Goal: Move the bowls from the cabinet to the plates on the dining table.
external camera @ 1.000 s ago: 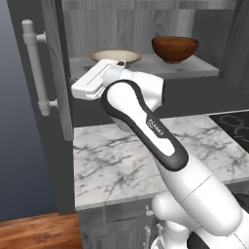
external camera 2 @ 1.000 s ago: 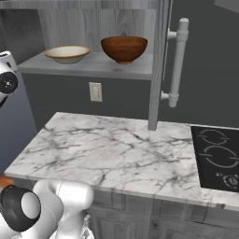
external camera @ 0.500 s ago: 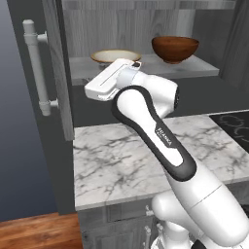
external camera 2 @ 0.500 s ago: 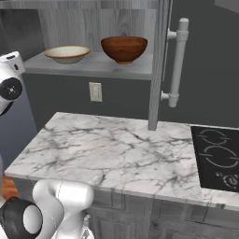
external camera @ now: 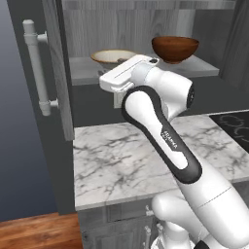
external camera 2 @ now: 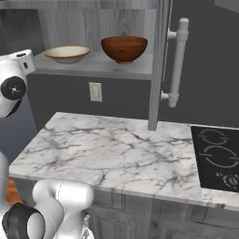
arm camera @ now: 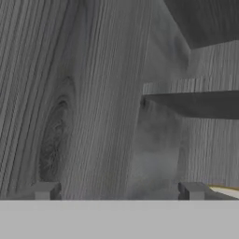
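The arm's white wrist housing is covering the front rim of the beige bowl (external camera: 113, 57) in the left base view. In the hand view, the gripper (arm camera: 119, 190) is showing only its fingertips (arm camera: 45, 190), and the picture's right edge is cutting off a pale sliver, unidentifiable.

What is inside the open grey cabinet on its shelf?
Two bowls on the grey woodgrain cabinet's shelf: a shallow beige bowl and a deeper reddish-brown wooden bowl. In the left base view the arm partly covers the beige one.
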Tool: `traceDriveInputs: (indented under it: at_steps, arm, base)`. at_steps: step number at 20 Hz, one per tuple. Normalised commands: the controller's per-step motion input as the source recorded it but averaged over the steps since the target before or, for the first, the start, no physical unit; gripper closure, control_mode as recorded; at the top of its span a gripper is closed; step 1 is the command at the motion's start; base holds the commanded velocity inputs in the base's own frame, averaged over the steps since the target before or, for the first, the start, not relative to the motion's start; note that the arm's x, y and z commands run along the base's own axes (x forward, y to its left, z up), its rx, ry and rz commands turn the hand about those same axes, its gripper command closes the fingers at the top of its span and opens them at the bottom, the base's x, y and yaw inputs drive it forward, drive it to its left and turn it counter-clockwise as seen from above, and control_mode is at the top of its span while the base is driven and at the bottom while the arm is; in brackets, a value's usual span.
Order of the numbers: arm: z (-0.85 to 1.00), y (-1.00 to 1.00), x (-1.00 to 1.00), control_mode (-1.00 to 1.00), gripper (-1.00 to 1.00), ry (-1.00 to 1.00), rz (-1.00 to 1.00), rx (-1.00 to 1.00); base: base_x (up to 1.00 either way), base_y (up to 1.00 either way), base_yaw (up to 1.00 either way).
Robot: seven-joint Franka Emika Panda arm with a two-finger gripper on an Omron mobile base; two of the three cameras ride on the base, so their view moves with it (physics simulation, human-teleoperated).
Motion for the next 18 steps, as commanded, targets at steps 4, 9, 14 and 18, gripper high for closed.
traceDriveInputs:
  at_steps: [4, 9, 14, 18]
  arm:
    - [0.25, -0.45, -0.06, -1.0, -1.0, 0.04, -0.1, 0.08]
    - [0.27, -0.24, -0.19, -1.0, -1.0, 0.07, -0.14, 0.15]
    - [0.16, -0.04, -0.23, -1.0, -1.0, 0.06, -0.18, 0.14]
    - [0.16, -0.16, -0.29, -1.0, -1.0, 0.08, -0.13, 0.15]
  base:
    - [0.0, 0.0, 0.0]
    - [0.0, 0.0, 0.0]
    - [0.0, 0.0, 0.0]
    - [0.0, 0.0, 0.0]
